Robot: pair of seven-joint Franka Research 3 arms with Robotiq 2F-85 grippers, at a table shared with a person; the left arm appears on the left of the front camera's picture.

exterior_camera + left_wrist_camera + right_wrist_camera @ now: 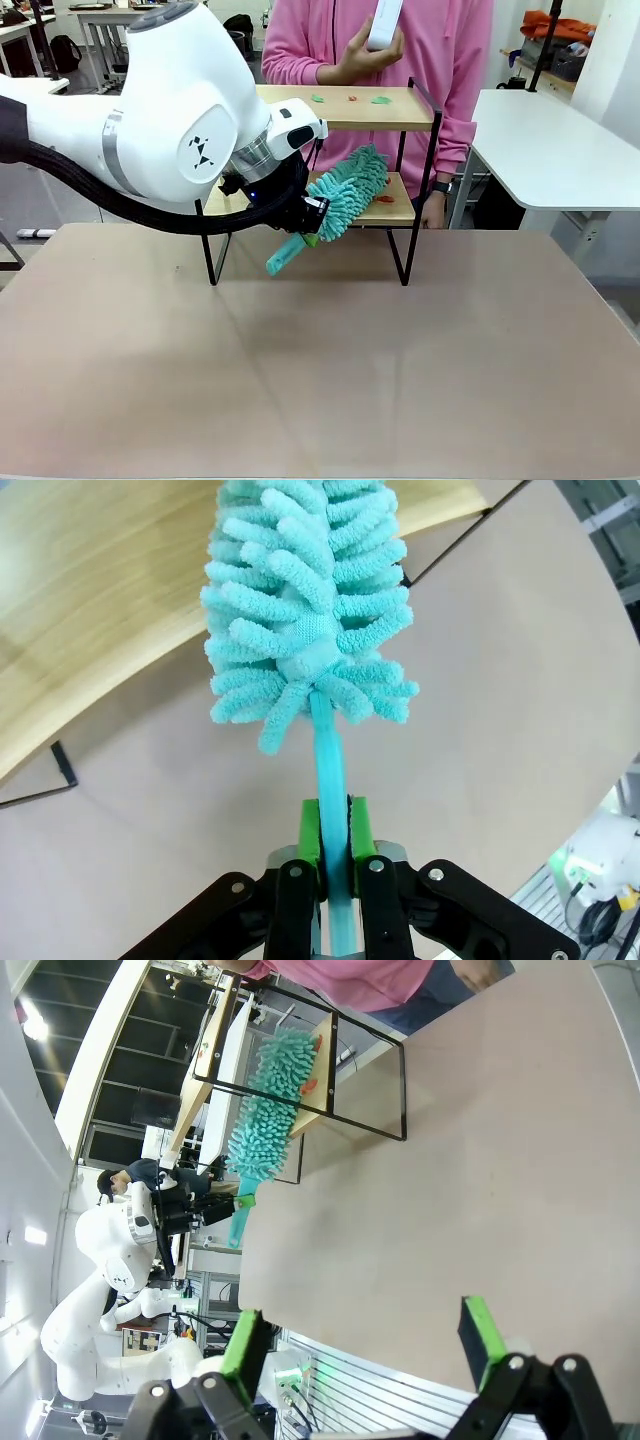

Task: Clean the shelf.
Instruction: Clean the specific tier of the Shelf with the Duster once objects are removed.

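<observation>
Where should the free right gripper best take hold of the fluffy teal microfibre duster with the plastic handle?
Probably the bare handle end jutting below the left gripper, approached from the robot's side. The duster head is soft and sits between the black-framed wooden shelf boards, so only that slim rigid stub is free.

No text, label or number is legible.

The plain brown worktop [320, 380] carries the shelf [290, 110], which stands on four black legs near the far edge. On its top board a green scrap [318, 98], a red scrap [352, 97] and a second green scrap [381, 99] lie in a row. On the lower board lies a red bit [385, 198], just beside a fluffy teal duster head [350, 190]; whether the head touches the board is unclear.
</observation>
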